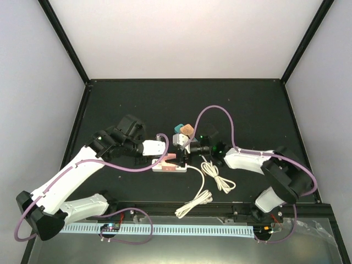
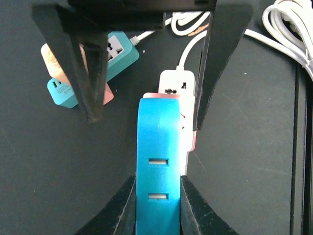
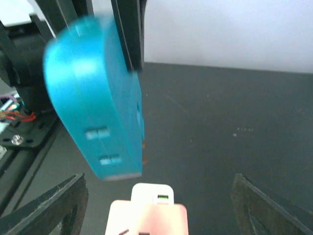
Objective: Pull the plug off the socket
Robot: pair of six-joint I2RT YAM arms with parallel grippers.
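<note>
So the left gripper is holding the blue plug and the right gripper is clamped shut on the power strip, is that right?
Not quite. The right gripper is open, not clamped: the right wrist view shows its fingers wide apart, either side of the power strip. The left gripper does hold the blue plug.

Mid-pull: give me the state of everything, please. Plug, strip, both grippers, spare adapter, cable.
blue plug: gripped; it looks lifted clear of the strip in the right wrist view
left gripper: shut on the blue plug
right gripper: open, one finger on either side of the strip, not touching it
power strip: lying flat, green light showing
teal adapter: loose, sockets empty
white cable: slack, loosely coiled
</note>
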